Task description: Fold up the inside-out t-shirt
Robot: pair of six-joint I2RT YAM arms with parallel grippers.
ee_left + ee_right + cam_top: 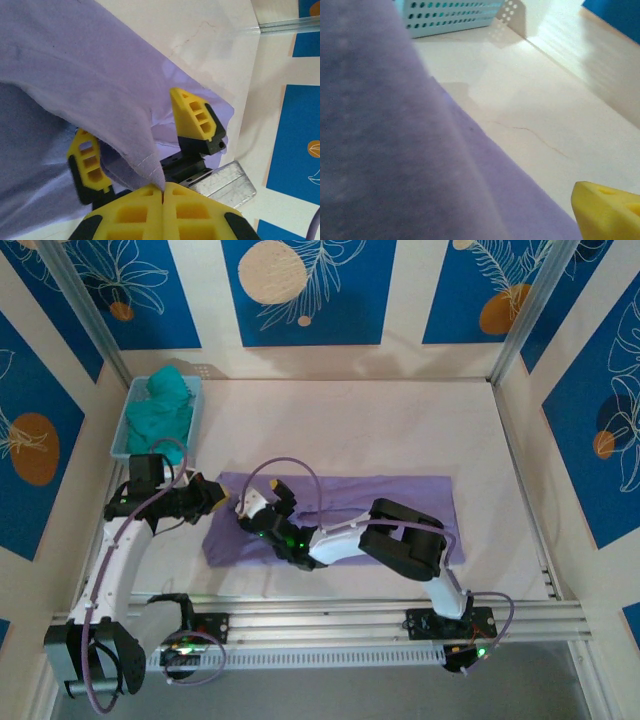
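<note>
Currently the t-shirt (pixel 380 510) is spread as a long flat band across the near-middle of the desk (pixel 350 430), with its left end raised. Sleeves cannot be made out, so a lengthwise fold is judged already done, though this is not certain. The hem corner at the left end is pinched by the closed left end effector (pixel 162 187) and held off the desk. The right end effector (pixel 268 500) is just beside it, over the t-shirt, jaws wide apart, nothing gripped; a hanging flap of cloth sits between its fingers (pixel 192 117).

Judged mid-task: a crosswise fold is being set up. Left to do: left end carried over toward the right end, edges matched, stack flattened, perhaps one more fold.

Desk is pale and smooth, with a faint hairline mark. A basket (pixel 125 435) with a teal garment (pixel 165 405) is parked far left, well apart from the t-shirt. Walls are panelled blue and cream with leaf prints. An aluminium rail (pixel 350 618) runs along the near edge.
</note>
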